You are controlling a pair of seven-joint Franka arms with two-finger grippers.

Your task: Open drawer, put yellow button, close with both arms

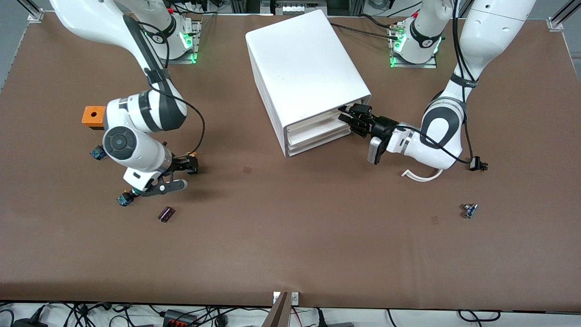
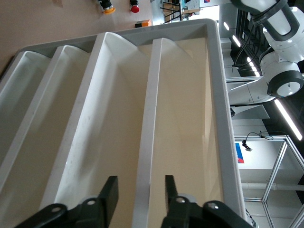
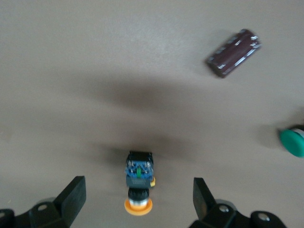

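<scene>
- White plastic cabinet [image 1: 305,77] is standing mid-table between the two arm bases, with its three stacked drawers facing mainly the front camera, turned somewhat toward the left arm's end of the table.
- The drawer [image 1: 317,120], the uppermost of the three, is sitting pushed in, level with the two below it.
- The left gripper [image 1: 350,116] is reaching in from the left arm's end of the table and meeting the front of the drawer at its top edge.
- In the left wrist view, the left gripper's fingers [image 2: 108,192] are standing a narrow gap apart, one on each side of a white front lip [image 2: 147,156]; whether the pads are pressing on it cannot be told.
- The right gripper [image 1: 181,175] is hovering low over the table toward the right arm's end, its jaws spread wide and holding nothing.
- The yellow button [image 3: 138,186] is lying on its side on the brown table [image 1: 290,236], directly under the right gripper and between its open fingers [image 3: 73,194], touching neither.
- A dark cylindrical part [image 1: 166,214] is lying near that gripper, nearer to the front camera.
- A green-capped button [image 3: 292,141] is lying nearby.
- An orange block [image 1: 93,116] is resting on the table farther from the front camera.
</scene>
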